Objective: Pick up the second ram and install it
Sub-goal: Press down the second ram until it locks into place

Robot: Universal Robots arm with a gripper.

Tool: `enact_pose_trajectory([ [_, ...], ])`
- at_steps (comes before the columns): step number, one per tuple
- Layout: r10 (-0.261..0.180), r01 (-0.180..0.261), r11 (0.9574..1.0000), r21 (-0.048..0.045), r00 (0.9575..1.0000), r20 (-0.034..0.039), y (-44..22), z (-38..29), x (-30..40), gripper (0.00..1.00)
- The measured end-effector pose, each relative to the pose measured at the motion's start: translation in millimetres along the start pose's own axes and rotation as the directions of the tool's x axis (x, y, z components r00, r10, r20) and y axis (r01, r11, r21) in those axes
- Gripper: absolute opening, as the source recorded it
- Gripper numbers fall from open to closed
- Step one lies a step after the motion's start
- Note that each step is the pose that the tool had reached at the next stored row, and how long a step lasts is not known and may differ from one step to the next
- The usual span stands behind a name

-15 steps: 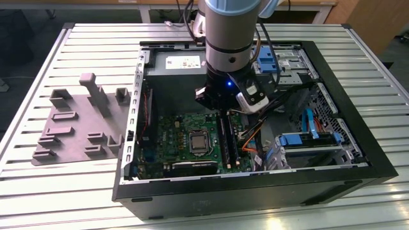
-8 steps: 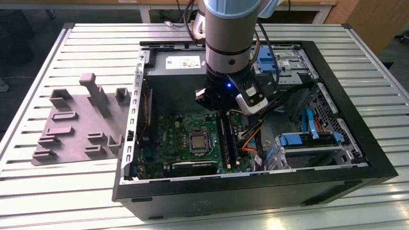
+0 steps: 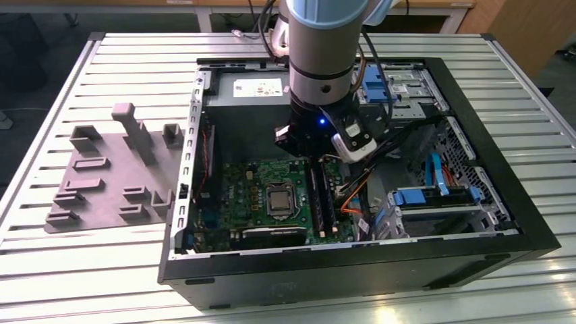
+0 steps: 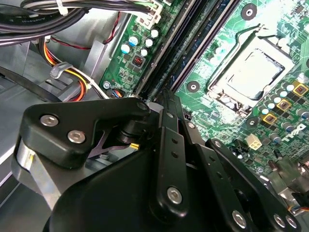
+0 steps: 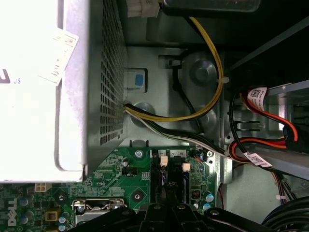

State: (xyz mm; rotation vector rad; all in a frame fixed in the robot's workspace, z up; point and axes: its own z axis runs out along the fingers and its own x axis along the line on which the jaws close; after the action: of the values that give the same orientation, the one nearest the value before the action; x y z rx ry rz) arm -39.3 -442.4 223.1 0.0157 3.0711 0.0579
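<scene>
1. The second ram, a long, thin, dark memory stick (image 3: 316, 196), was made out standing on edge among the long black slots (image 3: 328, 199) of the green circuit board (image 3: 256, 179) in the exterior view. Stick and slot could not be cleanly told apart there.
2. Right over the far end of that strip, the black gripper (image 3: 311, 156) was seen lowered into the open black computer case (image 3: 504, 226).
3. In the second wrist view the gripper (image 4: 165, 96) was pointed straight at the slots (image 4: 193, 43). It was shut, not spread.
4. Just beside the slots, the square metal processor socket (image 4: 251, 72) was noted.
5. The grey metal power-supply box (image 3: 247, 94) was seen behind the board.
6. On the exterior view's left, a grey plastic tray with raised blocks (image 3: 108, 182) lay on the slatted metal table (image 3: 90, 283).
</scene>
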Motion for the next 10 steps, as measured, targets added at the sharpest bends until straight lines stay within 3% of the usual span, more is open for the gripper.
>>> enact_pose_trajectory([
  [10, 0.000, 0.000, 1.0000, 0.0001, 1.0000, 0.0000, -0.1, 3.9, 0.3, 0.11],
])
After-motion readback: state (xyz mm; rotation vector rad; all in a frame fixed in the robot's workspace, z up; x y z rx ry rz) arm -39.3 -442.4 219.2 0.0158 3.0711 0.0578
